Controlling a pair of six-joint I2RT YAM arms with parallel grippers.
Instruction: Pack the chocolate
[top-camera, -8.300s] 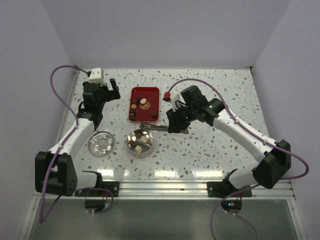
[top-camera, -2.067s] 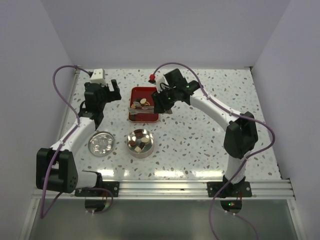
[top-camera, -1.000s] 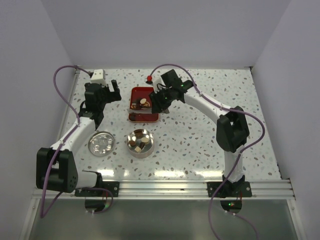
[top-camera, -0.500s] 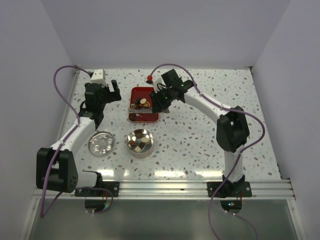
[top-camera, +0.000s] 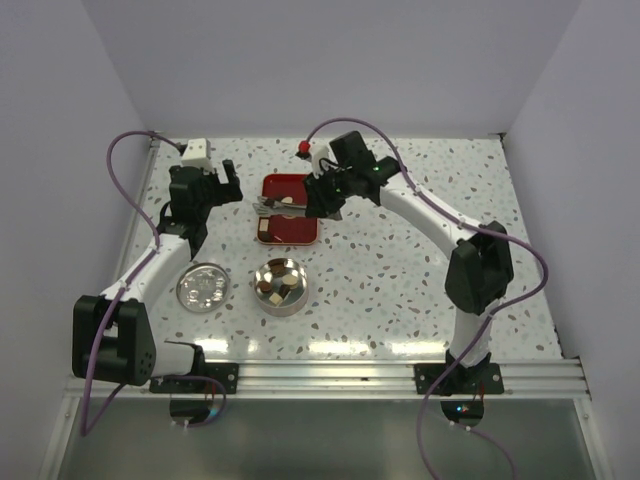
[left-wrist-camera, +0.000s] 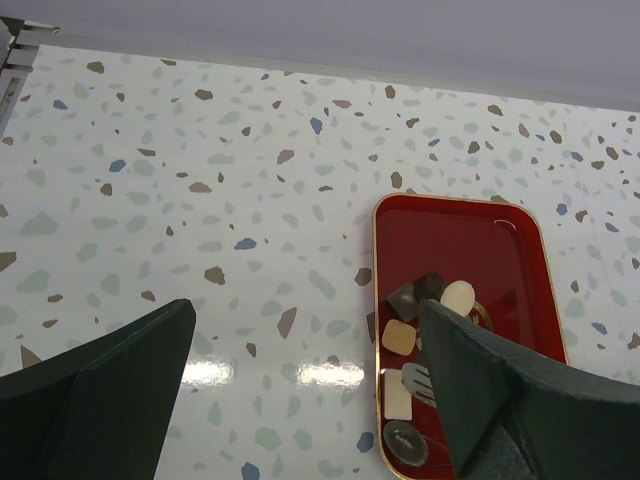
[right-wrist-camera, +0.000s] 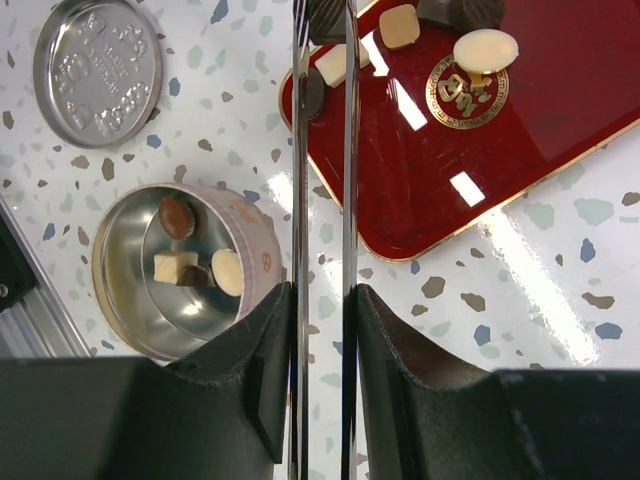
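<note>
Several small chocolate pieces (left-wrist-camera: 398, 337), dark, cream and tan, lie at the near left end of the red tray (top-camera: 295, 232). More chocolate (right-wrist-camera: 178, 217) lies in the round silver tin (top-camera: 281, 300). My right gripper (right-wrist-camera: 322, 300) is shut on metal tongs (top-camera: 268, 206), which reach left over the tray. A dark piece (right-wrist-camera: 325, 15) shows between the tong blades at the top edge of the right wrist view; whether it is pinched is unclear. My left gripper (top-camera: 205, 185) hangs open over bare table left of the tray, holding nothing.
The tin's lid (top-camera: 203, 288) lies flat left of the tin, printed face up. White walls close the table at the back and both sides. A red-tipped cable plug (top-camera: 303, 150) sits above the tray's far end.
The right gripper has kept hold of the tongs. The tongs' tips have shifted from the tray's near edge toward its middle left. The left arm has stayed still.
</note>
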